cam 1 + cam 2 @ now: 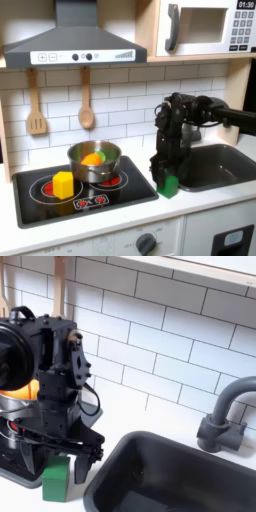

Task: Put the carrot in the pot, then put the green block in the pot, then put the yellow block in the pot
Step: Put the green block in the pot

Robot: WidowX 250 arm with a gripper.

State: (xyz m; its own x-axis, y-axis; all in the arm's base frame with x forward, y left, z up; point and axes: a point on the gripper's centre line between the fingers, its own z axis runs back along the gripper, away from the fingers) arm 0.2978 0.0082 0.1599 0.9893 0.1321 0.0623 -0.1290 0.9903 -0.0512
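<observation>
Hovering right over green block [169, 185], gripper [166, 172] jaws open; carrot [92, 158] in pot [95, 163] — seat fingers square before lifting.

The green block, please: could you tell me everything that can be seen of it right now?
The green block is a small, bright green cube with a plain, matte look. It sits on the white counter between the stove's black cooktop and the dark sink. The end effector is lowered right over it, fingers at its sides, covering its top. In the second exterior view its front face shows below the black arm. It is not gripped.
</observation>
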